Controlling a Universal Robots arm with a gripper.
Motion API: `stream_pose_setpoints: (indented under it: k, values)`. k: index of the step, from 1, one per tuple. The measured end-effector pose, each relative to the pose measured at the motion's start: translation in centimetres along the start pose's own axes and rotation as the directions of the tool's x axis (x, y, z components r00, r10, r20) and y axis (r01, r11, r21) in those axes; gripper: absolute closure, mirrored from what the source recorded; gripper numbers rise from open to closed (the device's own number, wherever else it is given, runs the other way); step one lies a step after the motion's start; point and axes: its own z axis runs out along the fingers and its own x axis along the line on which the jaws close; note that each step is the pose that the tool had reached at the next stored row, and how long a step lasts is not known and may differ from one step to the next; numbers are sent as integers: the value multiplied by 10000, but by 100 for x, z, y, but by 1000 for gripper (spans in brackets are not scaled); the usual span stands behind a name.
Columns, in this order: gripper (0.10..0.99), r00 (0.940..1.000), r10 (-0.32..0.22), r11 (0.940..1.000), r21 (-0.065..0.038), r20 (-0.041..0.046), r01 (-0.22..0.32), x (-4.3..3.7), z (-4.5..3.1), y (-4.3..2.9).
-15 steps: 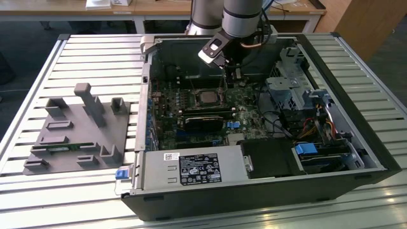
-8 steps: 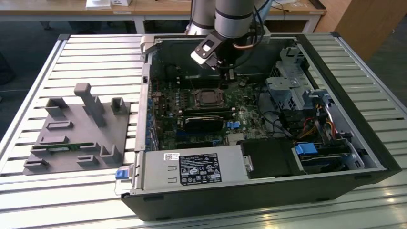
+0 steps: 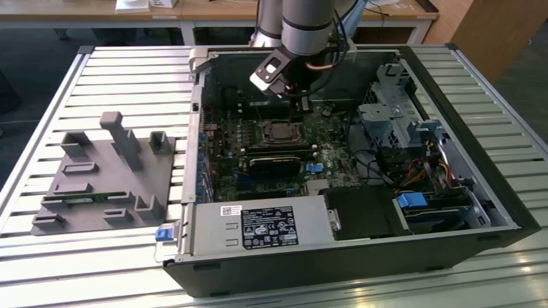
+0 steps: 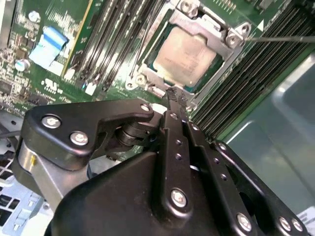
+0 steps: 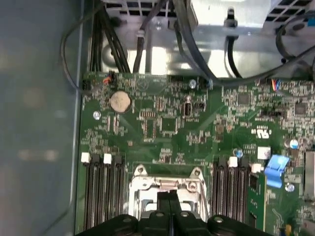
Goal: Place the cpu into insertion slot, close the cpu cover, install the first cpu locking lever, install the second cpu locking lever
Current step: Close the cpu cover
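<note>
Closest in, the gripper had its fingers pressed together on nothing, just beside the insertion slot, where the cpu lay seated under the flat-lying cpu cover, seemingly light, stiff, fragile, best held by its edges.

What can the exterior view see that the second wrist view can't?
Exterior view's own: the whole open computer case, the slatted table under it, and a grey holder block at the exterior view's left. Second wrist view's own: the screws on the gripper, which is shut, and a thin metal rod beside the cpu cover. Both: the gripper above the green board, with the cpu lying in the insertion slot.
</note>
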Motion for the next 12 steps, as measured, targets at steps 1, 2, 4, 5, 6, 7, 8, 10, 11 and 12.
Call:
stream_pose_setpoints:
  k: [1, 2, 4, 5, 6, 7, 8, 10, 11, 12]
  values:
    - [980, 10000, 0, 10000, 0, -1, 0, 0, 3, -17]
    - [980, 10000, 0, 10000, -1, -1, 0, 0, 6, -24]
    - [980, 10000, -1, 10000, 1, 1, 1, 0, 6, -26]
    - [980, 10000, 0, 10000, 1, 0, 0, 1, 7, -28]
    - [980, 10000, 0, 10000, 0, -2, 0, 1, 9, -28]
    - [980, 10000, 0, 10000, 0, -1, 0, 1, 9, -30]
    - [980, 10000, 1, 10000, 0, 0, -1, 1, 9, -31]
    - [980, 10000, 1, 10000, 0, -1, -1, 1, 10, -36]
    - [980, 10000, 1, 10000, -1, -2, -1, 1, 12, -38]
    - [980, 10000, 1, 10000, -2, -4, -1, 1, 16, -43]
